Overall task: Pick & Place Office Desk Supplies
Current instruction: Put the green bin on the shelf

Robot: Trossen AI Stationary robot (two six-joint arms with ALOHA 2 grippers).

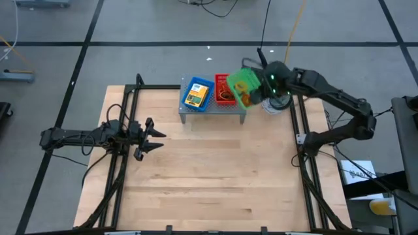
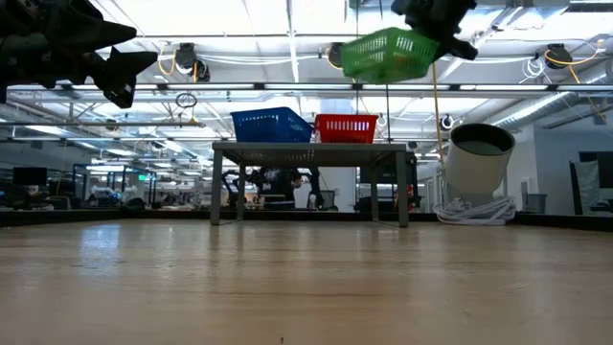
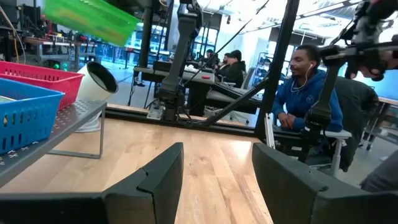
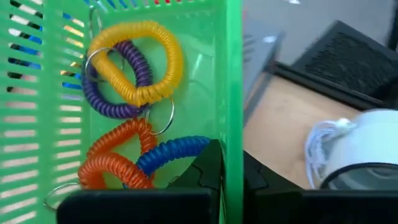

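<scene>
High view: right claw [image 1: 256,93] grips green tray [image 1: 243,88] above shelf [image 1: 213,109].
Left claw [image 1: 151,137] gapes over wooden tabletop [image 1: 209,176]; no legible writing.

We see the green tray [image 4: 124,93] cut off at the picture's edges in the right wrist view, its coiled rings [image 4: 134,68] only partly framed. The right pincer [image 2: 436,24] runs off the low view's top. The red tray's [image 1: 224,90] contents stay hidden from us.

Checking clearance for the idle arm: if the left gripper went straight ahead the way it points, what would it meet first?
Probably nothing on the table: the left gripper points across bare wood; depth is unclear.
</scene>
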